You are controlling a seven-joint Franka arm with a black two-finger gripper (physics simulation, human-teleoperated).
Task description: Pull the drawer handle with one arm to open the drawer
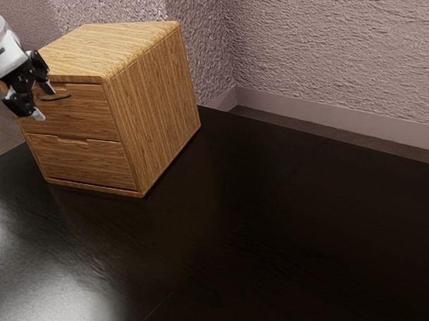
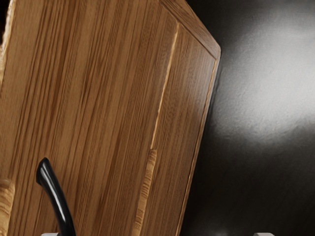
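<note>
A wooden cabinet (image 1: 143, 94) with two drawers stands on the dark floor at the exterior view's left. The upper drawer (image 1: 75, 113) carries a thin black curved handle (image 1: 56, 96); its front looks flush with the cabinet. My black gripper (image 1: 40, 97) is at the handle's left end, open, with one finger above the handle and one below it. In the wrist view the handle (image 2: 55, 199) arches off the drawer front close to one fingertip (image 2: 49, 234), while the other fingertip (image 2: 263, 234) is far off to the side.
The lower drawer (image 1: 80, 159) has a shallow notch along its top edge. The glossy dark floor (image 1: 268, 233) spreads in front of and to the right of the cabinet. Rough pinkish walls (image 1: 331, 52) stand behind it.
</note>
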